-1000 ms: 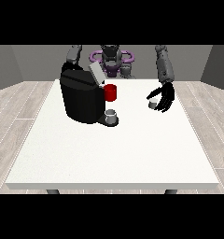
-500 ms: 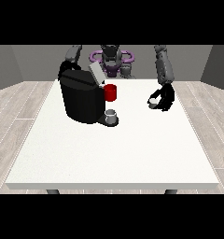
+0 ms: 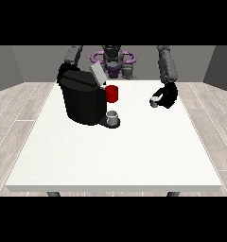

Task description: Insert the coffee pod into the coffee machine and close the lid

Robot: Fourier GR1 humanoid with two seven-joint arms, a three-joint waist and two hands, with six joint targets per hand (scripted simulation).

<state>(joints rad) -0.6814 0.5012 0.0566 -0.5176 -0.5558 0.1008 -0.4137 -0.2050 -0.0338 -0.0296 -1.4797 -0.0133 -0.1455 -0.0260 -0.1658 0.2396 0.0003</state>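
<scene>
1. The white counter (image 3: 115,151) spreads wide between me and the camera, with grey plank floor around it.
2. The black coffee machine (image 3: 82,101) stands on the counter towards the view's left. Its grey lid (image 3: 97,74) is tilted up, open, at the top.
3. A red part (image 3: 112,93) sticks out at the machine's front, and a small grey cup (image 3: 113,116) sits just below it on the machine's base.
4. My hand at the view's right (image 3: 166,97) is held low over the counter, well apart from the machine, with its fingers curled round a small pale thing.
5. That small pale thing is the coffee pod (image 3: 154,100); it shows at the side of this hand facing the machine, and has not yet reached the machine.
6. My hand at the view's left (image 3: 63,72) is behind the machine's top corner, mostly hidden; I cannot tell how its fingers lie.
</scene>
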